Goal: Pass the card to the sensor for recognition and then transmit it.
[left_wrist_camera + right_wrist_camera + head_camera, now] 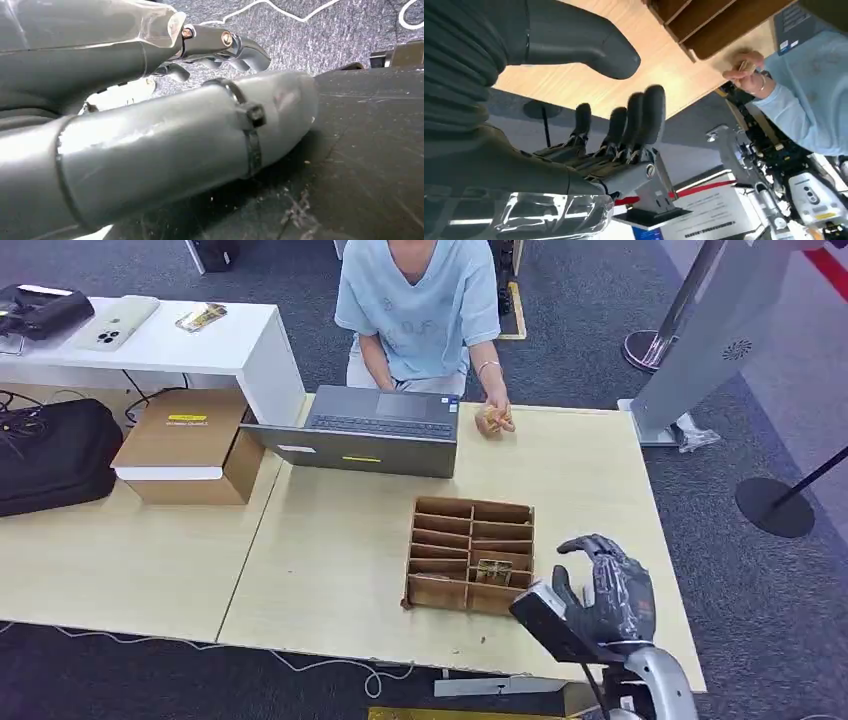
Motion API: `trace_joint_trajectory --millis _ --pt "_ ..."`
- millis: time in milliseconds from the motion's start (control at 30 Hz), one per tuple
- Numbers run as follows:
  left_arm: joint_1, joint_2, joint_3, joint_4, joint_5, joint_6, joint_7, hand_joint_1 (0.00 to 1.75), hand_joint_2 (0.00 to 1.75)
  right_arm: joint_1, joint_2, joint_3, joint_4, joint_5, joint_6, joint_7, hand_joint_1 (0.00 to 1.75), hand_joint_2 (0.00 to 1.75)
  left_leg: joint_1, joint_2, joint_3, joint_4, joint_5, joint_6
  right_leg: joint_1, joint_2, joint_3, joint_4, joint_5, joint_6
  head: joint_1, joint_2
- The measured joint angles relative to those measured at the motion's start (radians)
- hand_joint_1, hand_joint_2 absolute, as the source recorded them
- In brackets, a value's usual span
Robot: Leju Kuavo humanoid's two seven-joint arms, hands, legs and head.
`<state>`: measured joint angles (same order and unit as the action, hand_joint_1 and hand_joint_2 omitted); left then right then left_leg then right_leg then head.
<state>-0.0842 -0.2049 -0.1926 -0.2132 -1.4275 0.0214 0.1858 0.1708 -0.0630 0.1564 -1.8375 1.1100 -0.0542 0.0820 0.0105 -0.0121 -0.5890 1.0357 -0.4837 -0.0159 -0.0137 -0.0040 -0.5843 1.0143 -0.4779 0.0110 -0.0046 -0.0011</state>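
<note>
Head view: right robot hand (612, 592) spread, holding nothing, just right of the divided box (470, 553) on the surface (340, 540). Card (491, 570) lies in a near compartment. Left robot hand (220, 47): fingers open, holding nothing.

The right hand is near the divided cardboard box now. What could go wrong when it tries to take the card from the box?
1. The right hand hovers open beside the divided box; its thick fingers may not fit the narrow compartment where the card lies.
2. The light box sits loose on the table, so a push could slide it.
3. The person's hand rests on the table beyond the box, so a wide reach could come near it.
</note>
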Motion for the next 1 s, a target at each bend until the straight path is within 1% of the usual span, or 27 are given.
trace_joint_trajectory --millis 133,233,267,300,333,467,500,733,767,933,967,1000 --pt "0.0 0.0 0.0 0.0 -0.004 0.0 -0.007 0.0 0.0 -0.034 -0.013 0.022 0.037 -0.024 0.0 0.0 0.47 1.75 0.0 0.0 0.0 0.0 0.0 0.0 0.0 0.0 0.0 0.0 0.0 0.0 0.0 0.0" --pt "-0.001 0.0 0.0 0.0 -0.004 -0.001 -0.007 0.0 0.0 -0.073 -0.021 0.038 0.066 -0.042 0.008 0.003 0.61 1.75 0.0 0.0 0.0 0.0 0.0 0.0 0.0 0.0 0.0 0.0 0.0 0.0 0.0 0.0" --pt "-0.001 0.0 0.0 0.0 -0.003 -0.002 -0.007 0.0 0.0 -0.085 -0.023 0.045 0.078 -0.042 0.015 0.005 0.54 1.75 0.0 0.0 0.0 0.0 0.0 0.0 0.0 0.0 0.0 0.0 0.0 0.0 0.0 0.0" --pt "-0.001 0.0 0.0 0.0 -0.003 -0.003 -0.007 0.0 0.0 -0.097 -0.024 0.05 0.087 -0.042 0.023 0.006 0.51 1.75 0.0 0.0 0.0 0.0 0.0 0.0 0.0 0.0 0.0 0.0 0.0 0.0 0.0 0.0" --pt "-0.001 0.0 0.0 0.0 -0.002 -0.004 -0.007 0.0 0.0 -0.111 -0.025 0.057 0.103 -0.042 0.027 0.006 0.42 1.75 0.0 0.0 0.0 0.0 0.0 0.0 0.0 0.0 0.0 0.0 0.0 0.0 0.0 0.0" --pt "-0.002 0.0 0.0 0.0 0.002 -0.007 -0.007 0.0 0.0 -0.154 -0.026 0.088 0.162 -0.043 0.043 0.006 0.4 1.75 0.0 0.0 0.001 0.0 0.0 0.0 0.0 0.0 0.001 0.0 0.0 0.0 0.0 0.0" --pt "-0.002 0.0 0.0 0.0 0.003 -0.007 -0.007 0.0 0.0 -0.164 -0.026 0.096 0.178 -0.043 0.044 0.008 0.42 1.75 0.0 0.0 0.001 0.0 0.0 0.0 0.0 0.0 0.0 0.0 0.0 0.0 0.0 0.0" --pt "-0.002 0.0 0.001 0.0 0.013 -0.007 -0.007 0.0 0.0 -0.196 -0.027 0.136 0.229 -0.044 0.044 0.024 0.38 1.75 0.0 0.0 0.0 0.0 0.0 0.0 0.0 0.0 0.0 0.0 0.0 0.0 0.0 0.0" --pt "-0.002 0.0 0.001 0.0 0.014 -0.006 -0.007 0.0 0.0 -0.198 -0.027 0.139 0.233 -0.044 0.044 0.026 0.42 1.75 0.0 0.0 0.0 0.0 0.0 0.0 0.0 0.0 0.0 0.0 0.0 0.0 0.0 0.0" --pt "-0.002 0.0 0.006 0.0 0.018 -0.003 -0.007 0.0 0.0 -0.206 -0.027 0.148 0.251 -0.044 0.047 0.034 0.45 1.75 0.0 0.0 0.0 0.0 0.0 0.0 0.0 0.0 0.0 0.0 0.0 0.0 0.0 0.0" --pt "-0.002 0.0 0.009 0.0 0.018 -0.001 -0.007 0.0 0.0 -0.207 -0.027 0.15 0.253 -0.045 0.048 0.034 0.51 1.75 0.0 0.0 0.0 0.0 0.0 0.0 0.0 0.0 0.0 0.0 0.0 0.0 0.0 0.0" --pt "-0.001 0.001 0.011 0.0 0.018 0.0 -0.007 0.0 0.0 -0.207 -0.027 0.152 0.256 -0.045 0.05 0.037 0.47 1.75 0.0 0.0 0.0 0.0 0.0 0.0 0.0 0.0 0.0 0.0 0.0 0.0 0.0 0.0"
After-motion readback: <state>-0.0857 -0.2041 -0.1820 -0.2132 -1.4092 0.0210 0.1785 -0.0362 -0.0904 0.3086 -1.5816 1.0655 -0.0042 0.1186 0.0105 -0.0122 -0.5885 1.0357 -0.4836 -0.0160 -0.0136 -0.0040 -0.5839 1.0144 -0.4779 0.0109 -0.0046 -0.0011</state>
